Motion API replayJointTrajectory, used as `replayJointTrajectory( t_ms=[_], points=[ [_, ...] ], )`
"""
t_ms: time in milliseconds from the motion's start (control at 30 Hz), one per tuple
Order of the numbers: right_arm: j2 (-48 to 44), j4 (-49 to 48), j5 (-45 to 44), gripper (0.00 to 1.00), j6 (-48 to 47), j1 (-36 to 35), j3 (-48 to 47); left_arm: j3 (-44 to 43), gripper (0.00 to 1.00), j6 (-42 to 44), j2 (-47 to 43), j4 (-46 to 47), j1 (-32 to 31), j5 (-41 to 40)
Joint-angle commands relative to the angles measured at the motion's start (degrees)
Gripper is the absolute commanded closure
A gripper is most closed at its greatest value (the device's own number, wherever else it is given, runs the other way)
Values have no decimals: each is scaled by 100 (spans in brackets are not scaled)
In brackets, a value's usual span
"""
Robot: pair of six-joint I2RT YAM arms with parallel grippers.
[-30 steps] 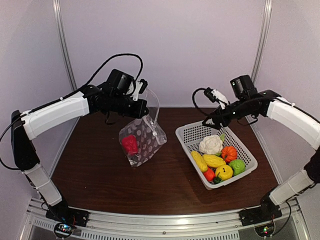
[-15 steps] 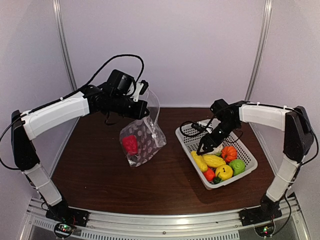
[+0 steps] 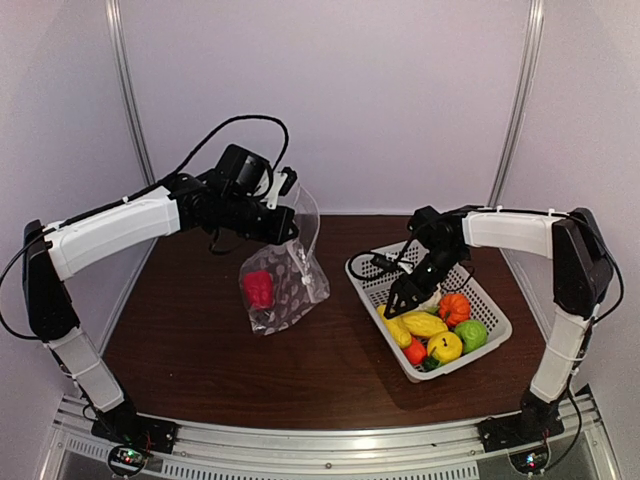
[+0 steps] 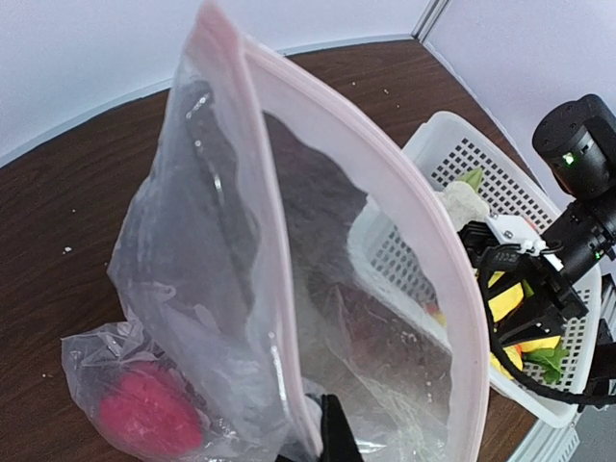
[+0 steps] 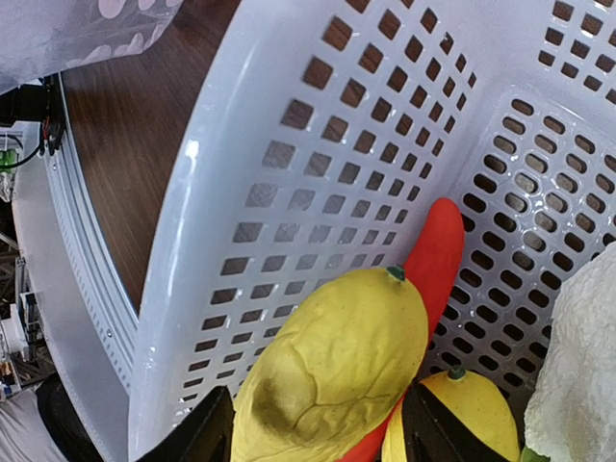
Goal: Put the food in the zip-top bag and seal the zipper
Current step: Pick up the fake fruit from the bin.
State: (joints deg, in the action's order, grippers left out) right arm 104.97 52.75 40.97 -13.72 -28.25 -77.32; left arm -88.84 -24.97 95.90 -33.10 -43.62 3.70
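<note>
**Tabletop Status: Bag Held Up, Lemon Straddled**

Working over a dark brown wooden tabletop (image 3: 200,350), enclosed by pale lilac walls.

At the left gripper (image 3: 283,215): clamping shut on the mouth edge of the clear, polka-dotted, crinkly plastic zip-top bag (image 3: 290,270) and holding it raised left of centre. Gaping open at the mouth in the left wrist view, with the pink-tinted zipper strip (image 4: 385,159) curving around the opening. Carrying one red toy pepper (image 3: 259,288) in the bag's lower corner. Sagging toward the tabletop at the bottom; contact not discernible.

At the right gripper (image 3: 398,300): reaching down into the white perforated plastic basket (image 3: 470,350), just right of the bag. Standing with fingers (image 5: 197,433) apart, straddling a yellow toy lemon (image 5: 332,366); impossible to tell whether pressing on it. Lying elsewhere in the basket: an orange toy pumpkin (image 3: 455,305), a green toy apple (image 3: 472,333) and a second yellow lemon (image 3: 445,346).
</note>
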Motion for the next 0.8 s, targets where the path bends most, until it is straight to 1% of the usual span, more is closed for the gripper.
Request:
replayJointTrajectory(
  t_ms=[0,100,133,233,333,400,500,633,767],
  points=[
    [126,77,-215,37,53,-30,-47,77,100,-87,-21,56,-7,93],
    [190,132,-66,35,9,-33,-45,86,100,-103,-19,88,-2,78],
    [226,148,-25,36,13,-49,-63,86,100,-111,-20,92,-6,90],
    [327,211,11,42,-3,-105,-136,86,100,-125,-19,110,-7,84],
    [392,321,79,53,-80,-111,-252,62,100,-142,-17,111,-7,103],
    [294,376,32,57,-130,-75,-335,44,100,-148,-18,111,-7,102],
    [-134,437,-88,60,-218,76,-477,13,100,-165,-14,120,-7,116],
    [-954,327,-390,65,-490,154,-528,7,100,-207,20,201,-7,212],
    [-1801,-50,-251,72,-722,153,-388,6,100,-246,131,236,-7,375]
  ],
)
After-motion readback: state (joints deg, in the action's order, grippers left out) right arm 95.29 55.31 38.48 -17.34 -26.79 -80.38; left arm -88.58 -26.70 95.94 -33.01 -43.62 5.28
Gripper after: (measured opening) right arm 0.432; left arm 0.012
